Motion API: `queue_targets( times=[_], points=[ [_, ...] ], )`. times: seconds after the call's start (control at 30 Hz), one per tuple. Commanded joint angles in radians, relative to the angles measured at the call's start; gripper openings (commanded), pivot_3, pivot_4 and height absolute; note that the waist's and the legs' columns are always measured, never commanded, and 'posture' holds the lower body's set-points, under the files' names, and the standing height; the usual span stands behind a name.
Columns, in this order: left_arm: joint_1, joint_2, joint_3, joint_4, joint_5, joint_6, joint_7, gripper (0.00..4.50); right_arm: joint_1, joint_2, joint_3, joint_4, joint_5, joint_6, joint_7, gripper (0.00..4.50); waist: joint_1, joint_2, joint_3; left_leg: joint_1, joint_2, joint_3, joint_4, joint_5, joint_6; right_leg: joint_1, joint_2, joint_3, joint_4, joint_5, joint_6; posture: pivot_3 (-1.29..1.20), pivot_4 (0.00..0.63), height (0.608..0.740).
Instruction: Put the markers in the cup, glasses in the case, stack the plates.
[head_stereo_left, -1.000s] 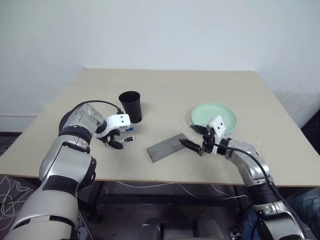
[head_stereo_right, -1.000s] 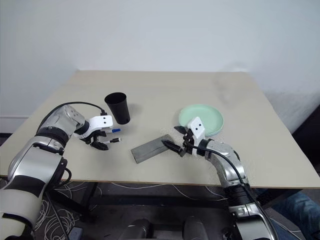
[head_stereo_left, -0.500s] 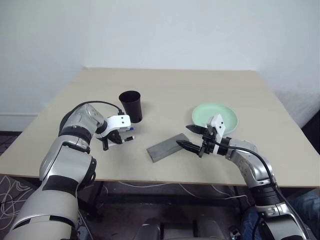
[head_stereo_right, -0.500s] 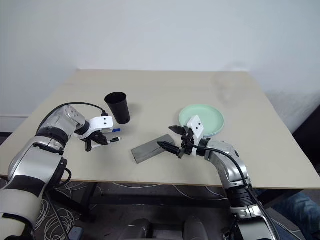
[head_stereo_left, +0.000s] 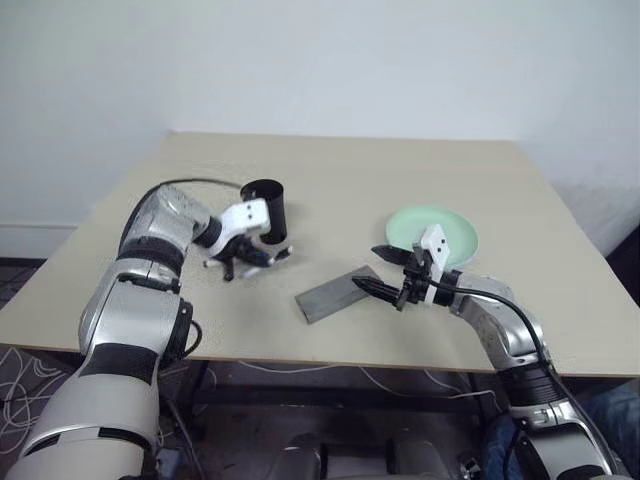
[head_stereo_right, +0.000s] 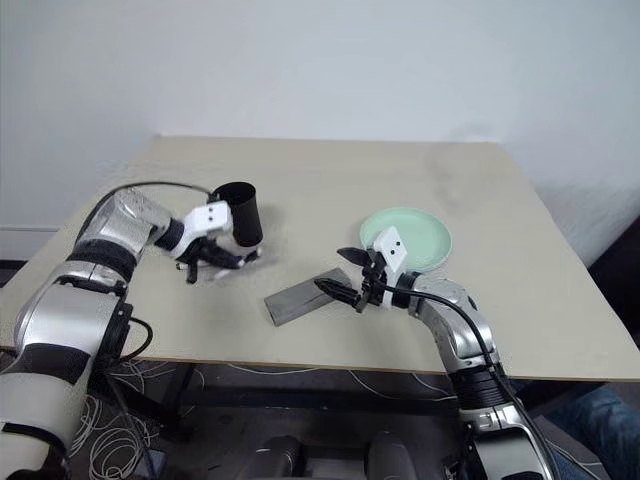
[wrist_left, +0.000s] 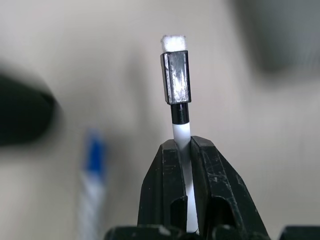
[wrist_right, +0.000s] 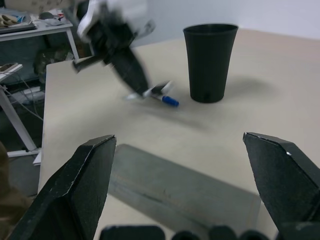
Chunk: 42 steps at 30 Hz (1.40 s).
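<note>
My left gripper (head_stereo_left: 258, 257) is shut on a white marker (wrist_left: 176, 80), held off the table just in front of the black cup (head_stereo_left: 265, 210). The marker's end sticks out past the fingertips (wrist_left: 167, 165). Another marker (wrist_right: 165, 99), with a blue cap, lies on the table near the cup's base. The grey case (head_stereo_left: 340, 293) lies shut on the table in front of the middle. Above its right end, my right gripper (head_stereo_left: 372, 269) hangs open and holds nothing. A pale mint green plate (head_stereo_left: 450, 222) sits behind the right wrist. The glasses are out of view.
The table's front edge (head_stereo_left: 330, 355) runs close below the case. A white wall stands behind the table. In the right wrist view a small side table (wrist_right: 35, 30) with clutter stands beyond the table's left edge.
My left gripper has shut on a marker, lifted it off the table and carried it right, up beside the cup. The right arm has stayed in place.
</note>
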Motion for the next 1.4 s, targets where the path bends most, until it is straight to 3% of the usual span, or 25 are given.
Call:
queue_targets(
  times=[0.03, 0.23, 0.43, 0.7, 1.23, 1.4],
  points=[
    [-0.077, -0.023, 0.113, -0.052, -0.111, 0.034, 0.098, 0.02, -0.021, -0.001, -0.014, 0.000, -0.010, -0.031, -0.020, 4.41, -0.001, 0.000, 0.000, 0.000, 0.000, 0.000, 0.000, 0.000, 0.000, 0.000, 0.000, 0.000, 0.000, 0.000, 0.000, 0.00, 0.000, 0.740],
    [-0.125, -0.049, 0.289, -0.064, -0.256, 0.102, 0.310, 0.02, -0.029, -0.006, -0.014, 0.012, -0.016, -0.038, -0.027, 4.41, -0.011, 0.000, 0.000, 0.001, 0.000, 0.001, 0.000, 0.000, 0.000, -0.001, 0.001, 0.001, 0.001, 0.000, 0.000, 0.00, 0.000, 0.740],
    [-0.113, -0.037, 0.380, -0.040, -0.308, 0.059, 0.508, 0.02, -0.072, 0.007, -0.043, 0.008, 0.017, -0.040, -0.030, 4.41, -0.009, 0.000, 0.000, 0.002, 0.000, 0.000, 0.001, 0.000, 0.000, 0.000, 0.001, 0.001, 0.001, 0.000, 0.001, 0.00, 0.000, 0.740],
    [-0.076, -0.048, 0.375, 0.008, -0.278, -0.005, 0.636, 0.02, -0.123, 0.007, -0.060, -0.015, 0.058, -0.031, -0.016, 4.41, -0.007, 0.000, 0.000, 0.002, 0.000, 0.000, 0.001, 0.000, 0.000, 0.002, 0.001, 0.000, 0.001, 0.000, 0.001, 0.00, 0.000, 0.740],
    [-0.025, -0.095, 0.385, 0.059, -0.246, -0.047, 0.848, 0.02, -0.089, 0.008, -0.066, -0.061, 0.060, -0.027, -0.038, 4.41, -0.007, 0.000, 0.000, 0.002, 0.000, 0.000, 0.001, 0.000, 0.000, 0.002, 0.001, 0.000, 0.001, 0.000, 0.001, 0.00, 0.000, 0.740],
    [-0.015, -0.102, 0.383, 0.060, -0.239, -0.062, 0.870, 1.45, -0.073, 0.004, -0.066, -0.079, 0.063, -0.024, -0.044, 4.41, -0.007, 0.000, 0.000, 0.002, 0.000, 0.000, 0.001, 0.000, 0.000, 0.002, 0.001, 0.000, 0.001, 0.001, 0.001, 0.00, 0.000, 0.740]
  ],
)
